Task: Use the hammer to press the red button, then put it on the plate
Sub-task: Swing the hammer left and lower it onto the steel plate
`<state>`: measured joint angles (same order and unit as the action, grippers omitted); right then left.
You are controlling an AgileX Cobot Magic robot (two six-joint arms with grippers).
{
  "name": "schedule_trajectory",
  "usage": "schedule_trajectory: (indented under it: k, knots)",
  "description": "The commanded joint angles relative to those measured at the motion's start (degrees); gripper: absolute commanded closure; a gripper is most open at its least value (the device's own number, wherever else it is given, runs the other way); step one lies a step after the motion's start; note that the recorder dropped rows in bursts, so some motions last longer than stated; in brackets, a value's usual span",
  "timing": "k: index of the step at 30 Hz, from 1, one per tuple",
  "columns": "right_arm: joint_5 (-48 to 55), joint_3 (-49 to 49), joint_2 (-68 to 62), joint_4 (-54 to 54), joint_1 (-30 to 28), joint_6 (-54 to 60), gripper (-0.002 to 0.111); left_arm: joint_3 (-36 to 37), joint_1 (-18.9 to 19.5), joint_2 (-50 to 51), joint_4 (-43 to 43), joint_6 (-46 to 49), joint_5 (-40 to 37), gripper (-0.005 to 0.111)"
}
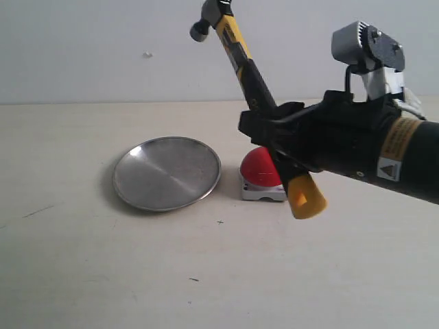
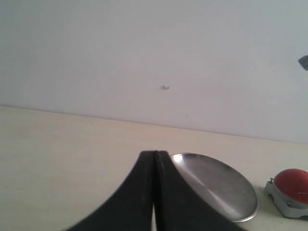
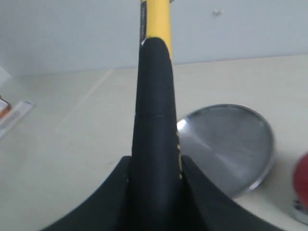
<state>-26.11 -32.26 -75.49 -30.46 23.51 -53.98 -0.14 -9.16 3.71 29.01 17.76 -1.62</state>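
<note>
So the right fingers clamp the hammer above the button; the left fingers are pressed together, empty. Looks like the press and the plate drop aren't done yet.

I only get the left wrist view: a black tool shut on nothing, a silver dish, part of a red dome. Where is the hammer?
Observer: The small claw hammer with the black and yellow handle is in the air, clamped in the right tool, as the exterior view shows.
Operator: Is it hitting the button?
Observer: No. Its dark head is raised high above the glossy red dome button; only the yellow end hangs near it.
Operator: How does the tool hold it?
Observer: The right wrist view shows black fingers on either side of the handle, with the round silver metal plate beyond.
</note>
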Motion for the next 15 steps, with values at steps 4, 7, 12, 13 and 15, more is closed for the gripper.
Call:
schedule_trajectory:
  k: [4,7,12,13,15]
  knots:
    - [-11.64,-12.30,-18.19,4.29,-0.19,-3.10,0.108,0.14,0.13,-0.30,-0.26,-0.25,-0.07,0.107]
    - [-11.44,-18.59,-25.06,0.77,0.14,-7.49,0.108,0.14,0.13,-0.30,-0.26,-0.25,-0.07,0.107]
    - [-1.27,-28.61,-34.65,0.50,3.90,-7.95,0.108,0.14,0.13,-0.30,-0.26,-0.25,-0.07,0.107]
    - [-0.18,-30.15,-35.97,0.59,4.57,-7.75,0.108,0.14,0.13,-0.30,-0.26,-0.25,-0.07,0.107]
    - [0.82,-33.55,-38.98,1.53,5.36,-7.75,0.108,0.14,0.13,-0.30,-0.26,-0.25,-0.07,0.107]
